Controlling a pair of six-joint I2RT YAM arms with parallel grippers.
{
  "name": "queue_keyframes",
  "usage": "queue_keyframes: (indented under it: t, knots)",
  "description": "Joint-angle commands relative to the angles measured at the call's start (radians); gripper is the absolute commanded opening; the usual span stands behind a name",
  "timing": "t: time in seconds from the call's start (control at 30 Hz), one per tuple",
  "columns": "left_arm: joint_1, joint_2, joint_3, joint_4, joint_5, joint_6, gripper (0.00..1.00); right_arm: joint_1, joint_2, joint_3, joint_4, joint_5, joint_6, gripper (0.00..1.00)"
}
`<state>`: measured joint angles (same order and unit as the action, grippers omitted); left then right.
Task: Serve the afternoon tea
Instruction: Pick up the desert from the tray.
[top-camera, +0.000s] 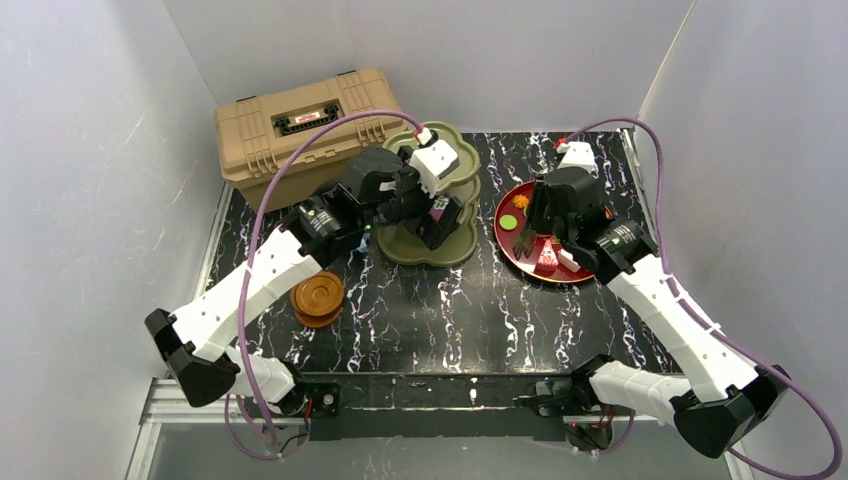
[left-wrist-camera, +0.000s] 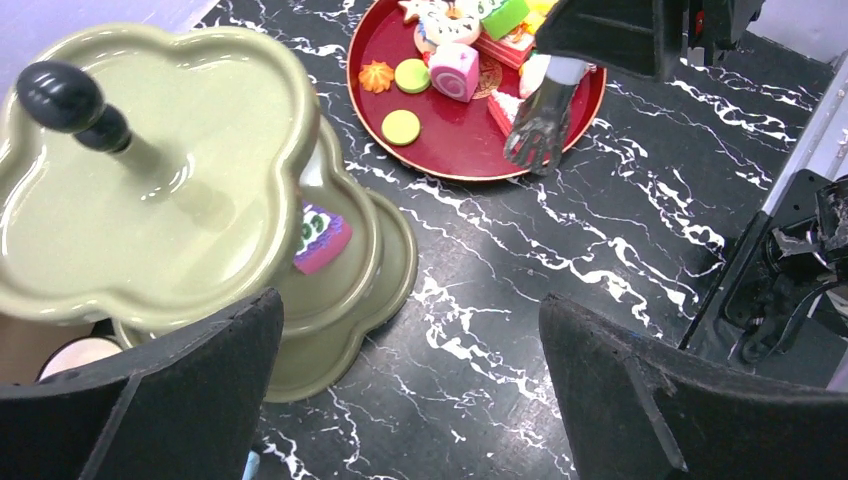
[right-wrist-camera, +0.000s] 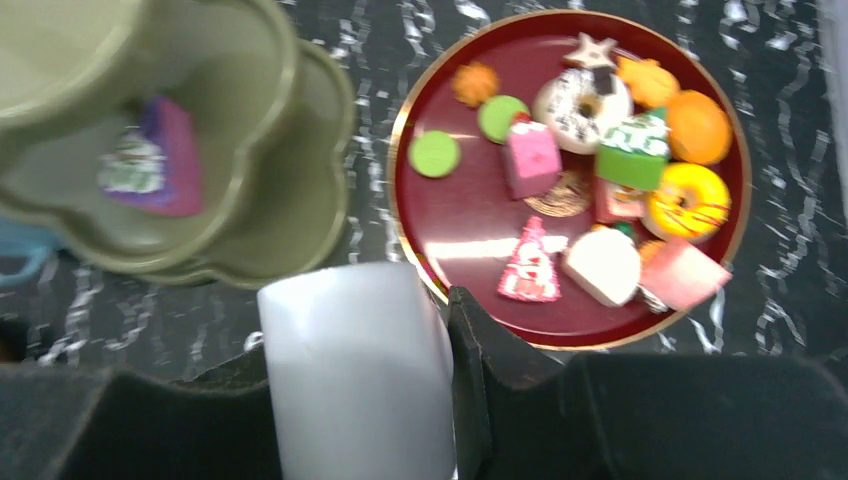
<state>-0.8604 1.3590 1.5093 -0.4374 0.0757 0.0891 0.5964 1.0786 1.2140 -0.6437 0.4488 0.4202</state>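
The olive-green three-tier stand (top-camera: 412, 250) with a black knob (left-wrist-camera: 60, 95) stands at mid table. A purple-pink cake (left-wrist-camera: 320, 238) lies on its middle tier and also shows in the right wrist view (right-wrist-camera: 165, 160). My left gripper (top-camera: 445, 225) hangs open and empty over the front of the stand. A red round tray (top-camera: 512, 240) holds several toy cakes and donuts (right-wrist-camera: 620, 150). My right gripper (top-camera: 545, 245) hovers over the tray's near-left rim, shut on a white cylindrical object (right-wrist-camera: 350, 370); I cannot tell whether it is a mug. Stacked brown saucers (top-camera: 318, 298) sit near left.
The tan toolbox (top-camera: 300, 125) stands at the back left, close behind the stand. A sliver of something light blue (right-wrist-camera: 20, 258) shows left of the stand. White walls enclose the black marble table (top-camera: 470, 320) on three sides.
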Motion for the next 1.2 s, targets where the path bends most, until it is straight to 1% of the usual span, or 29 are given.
queue_keyframes:
  t: [0.0,0.1,0.2,0.3,0.4,0.53,0.73,0.93,1.03,1.17]
  knots:
    - [0.043,-0.052,0.043,-0.088,0.039,0.005,0.98,-0.028,-0.011,-0.042,0.012,0.174,-0.050,0.29]
    - [0.070,-0.035,0.087,-0.127,0.035,-0.013,0.98,-0.042,-0.004,-0.076,0.041,0.221,-0.060,0.29]
    - [0.072,0.016,0.203,-0.218,0.042,-0.043,0.98,-0.059,0.001,-0.106,0.086,0.249,-0.066,0.27]
    - [0.073,0.037,0.257,-0.253,0.035,-0.010,0.98,-0.069,0.006,-0.126,0.130,0.279,-0.071,0.27]
    - [0.091,0.037,0.260,-0.278,0.020,0.013,0.98,-0.083,0.013,-0.140,0.162,0.300,-0.080,0.28]
    - [0.115,0.030,0.252,-0.305,0.044,-0.008,0.98,-0.101,0.021,-0.161,0.201,0.302,-0.086,0.32]
    - [0.117,0.020,0.247,-0.286,0.062,-0.012,0.98,-0.126,0.026,-0.201,0.266,0.272,-0.078,0.39]
    - [0.119,0.017,0.243,-0.266,0.071,-0.024,0.98,-0.152,0.041,-0.237,0.310,0.243,-0.053,0.42]
    - [0.118,0.012,0.236,-0.266,0.084,-0.025,0.98,-0.165,0.040,-0.259,0.333,0.230,-0.037,0.46]
    - [0.118,0.003,0.226,-0.262,0.099,-0.025,0.98,-0.178,0.040,-0.279,0.356,0.226,-0.029,0.47]
